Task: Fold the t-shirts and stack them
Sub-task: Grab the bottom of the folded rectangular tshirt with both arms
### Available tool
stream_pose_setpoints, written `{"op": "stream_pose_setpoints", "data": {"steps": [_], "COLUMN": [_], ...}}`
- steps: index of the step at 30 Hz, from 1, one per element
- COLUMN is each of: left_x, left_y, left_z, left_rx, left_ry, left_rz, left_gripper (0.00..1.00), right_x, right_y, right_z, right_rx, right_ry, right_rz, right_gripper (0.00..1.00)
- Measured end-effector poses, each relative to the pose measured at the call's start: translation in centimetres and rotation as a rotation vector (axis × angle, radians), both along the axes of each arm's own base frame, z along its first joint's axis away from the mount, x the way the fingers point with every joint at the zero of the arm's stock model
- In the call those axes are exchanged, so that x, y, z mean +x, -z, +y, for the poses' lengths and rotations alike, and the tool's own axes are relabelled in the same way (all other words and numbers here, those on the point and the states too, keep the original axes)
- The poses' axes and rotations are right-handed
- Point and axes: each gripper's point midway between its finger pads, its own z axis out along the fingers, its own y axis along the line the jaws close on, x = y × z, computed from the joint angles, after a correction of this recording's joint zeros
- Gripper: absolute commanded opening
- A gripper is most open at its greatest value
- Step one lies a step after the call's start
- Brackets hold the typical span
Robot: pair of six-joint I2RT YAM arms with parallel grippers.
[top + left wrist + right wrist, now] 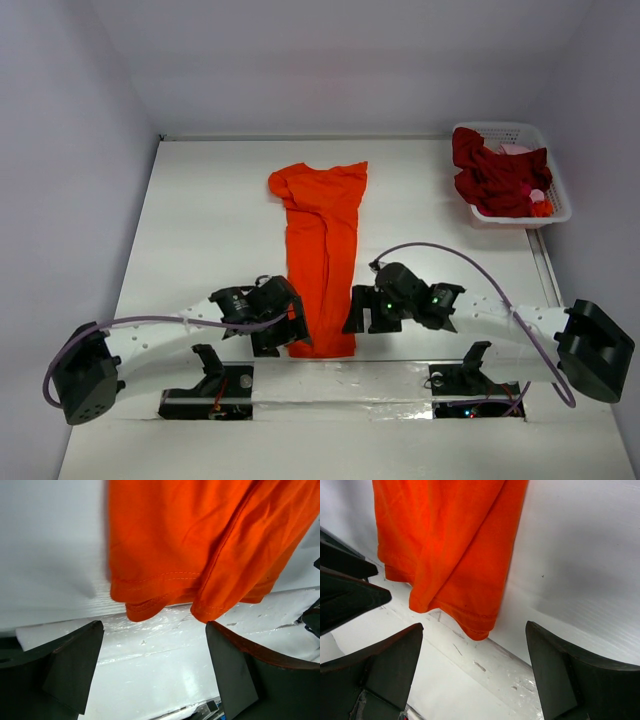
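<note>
Top view: your orange t-shirt (322, 260), a narrow strip on the bench (200, 220); left hand (290, 335) and right hand (367, 322) flank its near hem.
Left wrist: hand released, fingers (70, 665) apart, short of that hem.
Right wrist: hand released, grasping nothing, short of that hem.

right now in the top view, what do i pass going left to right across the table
left hand, open → orange t-shirt → right hand, open → white basket holding dark red t-shirts
</note>
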Motion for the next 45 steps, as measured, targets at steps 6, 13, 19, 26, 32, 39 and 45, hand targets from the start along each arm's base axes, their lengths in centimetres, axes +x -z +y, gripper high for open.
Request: {"op": "stream_pose_setpoints", "data": {"steps": [6,13,19,26,32,39,45], "left_x": [-0.3,-0.2,0.1,-0.3,-0.5,0.0,0.2], "left_y": [0.3,1.3,1.0,1.0,1.9,1.9,1.8], "left_z": [0.9,0.7,-0.2,0.2,0.7,0.2,0.2], "left_rx": [0.074,0.107,0.045,0.034,0.086,0.097,0.096], "left_ry": [-0.006,-0.015,-0.051,-0.095,-0.097,-0.100,-0.113], "left_rz": [0.023,0.049,0.036,0.050,0.076,0.073,0.067], "left_gripper": [0.80,0.80,0.78,0.78,0.78,0.78,0.78], "right_x": [0.0,0.5,0.5,0.7,1.2,1.0,-0.4], "right_y": [-0.2,-1.5,-1.8,-2.0,0.1,1.5,2.4], "right_z": [0.0,0.7,0.8,0.9,1.6,1.3,1.7], "right_rx": [0.001,0.026,0.036,-0.006,-0.092,-0.102,-0.076], "right_ry": [-0.001,-0.002,-0.003,-0.008,-0.025,-0.015,-0.029], "right_rz": [-0.007,-0.026,-0.033,-0.015,0.029,0.047,0.075], "right_gripper": [0.89,0.88,0.85,0.86,0.86,0.86,0.86]}}
